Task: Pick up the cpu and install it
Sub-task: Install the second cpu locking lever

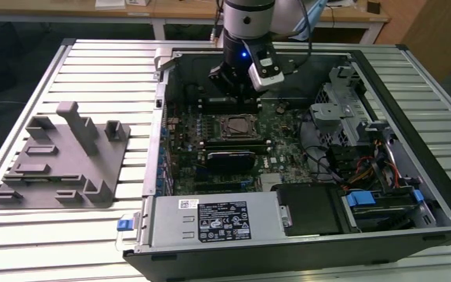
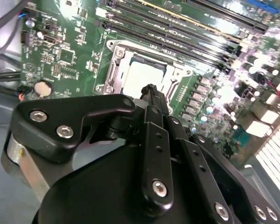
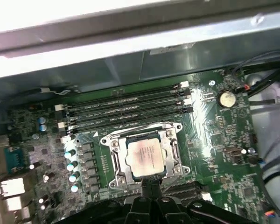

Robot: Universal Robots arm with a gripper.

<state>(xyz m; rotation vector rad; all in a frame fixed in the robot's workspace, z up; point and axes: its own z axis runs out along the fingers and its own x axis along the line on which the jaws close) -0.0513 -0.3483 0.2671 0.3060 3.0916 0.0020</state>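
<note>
The cpu (image 3: 146, 156), a silvery square chip, lies flat inside the metal-framed motherboard socket (image 3: 113, 161); the second wrist view shows the cpu (image 2: 141, 77) as a pale square in the socket. My gripper (image 3: 149, 183) hangs just above the socket's edge, apart from the chip. Its fingers (image 2: 152, 95) meet in one narrow black tip with nothing between them. In the exterior view the gripper (image 1: 229, 94) hovers inside the open computer case, a little behind the socket (image 1: 237, 125).
Memory slots (image 3: 126, 105) run beside the socket. The case wall (image 1: 162, 76) rises close behind the arm. A drive cage and cables (image 1: 351, 123) fill the exterior view's right, a power supply (image 1: 218, 217) the front. A grey holder block (image 1: 61, 158) sits on the slatted table at the left.
</note>
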